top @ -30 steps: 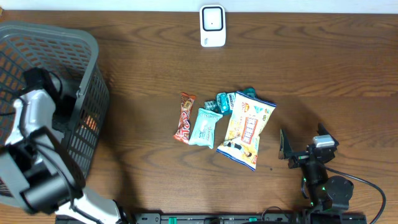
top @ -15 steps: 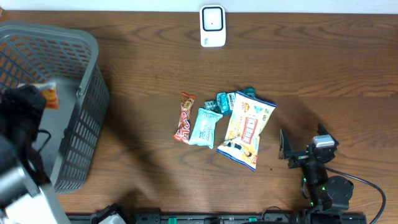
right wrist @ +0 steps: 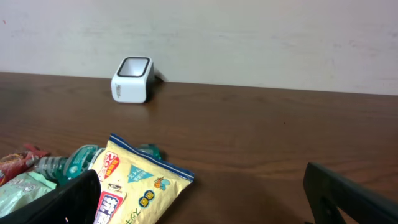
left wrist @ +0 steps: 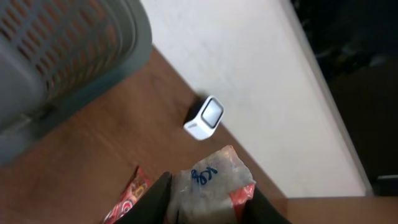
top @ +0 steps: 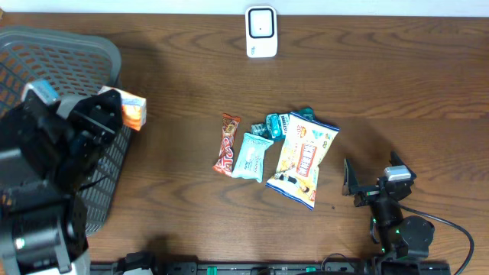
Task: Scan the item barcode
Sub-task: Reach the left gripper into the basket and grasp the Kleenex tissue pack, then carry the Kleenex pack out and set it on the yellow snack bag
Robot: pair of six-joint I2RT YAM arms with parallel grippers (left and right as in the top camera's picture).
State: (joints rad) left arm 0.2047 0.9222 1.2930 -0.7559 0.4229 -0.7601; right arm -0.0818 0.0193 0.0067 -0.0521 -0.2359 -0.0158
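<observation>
The left end effector [left wrist: 208, 206] is closed narrowly on a small orange-and-white packet [top: 134, 111]. It pinches the packet across its broad faces, so the fingers partly cover them. In the wrist view the packet's pale face, marked with blue writing, points back toward the end effector. I cannot make out a barcode on it.

The packet hangs in the air, with the rim of the grey basket [top: 107, 61] just below and behind the end effector and bare counter [top: 382, 84] ahead of it. The white scanner [left wrist: 204, 118] stands well ahead of this end effector, near the far edge of the counter. Its window is tilted upward, so I judge the packet will have to be carried there and turned until its code faces that window.

The right end effector [top: 371, 179] rests low with its jaws spread wide and holds nothing. It looks parked out of the left arm's path. Just ahead of it and to its left lie a yellow snack bag [top: 303, 156], a pale green packet [top: 252, 155] and a red bar [top: 227, 145], apart from the held packet.
</observation>
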